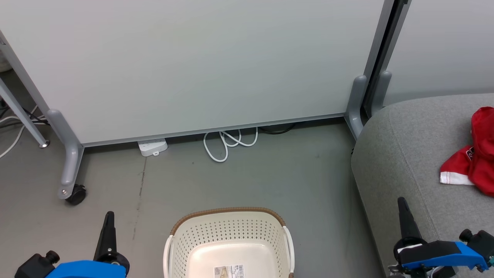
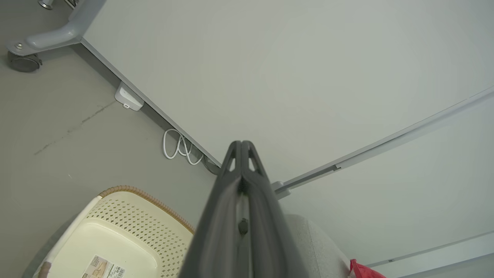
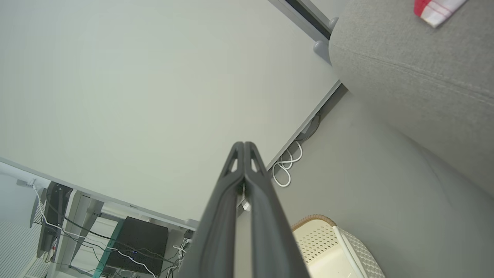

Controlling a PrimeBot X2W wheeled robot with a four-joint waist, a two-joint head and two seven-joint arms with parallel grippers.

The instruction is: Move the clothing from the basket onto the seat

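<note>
At the near edge of the head view, the left gripper (image 1: 109, 218) is seen at 7 o'clock and the right gripper (image 1: 402, 204) at 5 o'clock. In each wrist view the two dark fingers are pressed flat together with nothing between them, so both are clenched and empty. Between them, at 6 o'clock, the basket (image 1: 227, 211) is stood on the grey floor (image 1: 270, 177). What is shown of its inside is bare cream plastic with a barcode sticker (image 1: 229, 271) on the bottom. Its nearest part is cut off by the frame, so a leftover there cannot be ruled out. Further out, at 3 o'clock, the seat (image 1: 401, 146) is reached, and the clothing (image 1: 478, 154) is found lying on it as a crumpled red heap with a white-striped hem, well apart from the basket. Whether one garment or two is in that heap cannot be told, as it is cropped by the right edge. The transfer is judged done or all but done, with a check of the basket's hidden end left. Farthest, at 12 o'clock, a pale partition panel (image 1: 193, 65) is seen, a white cable (image 1: 227, 144) coiled at its foot
</note>
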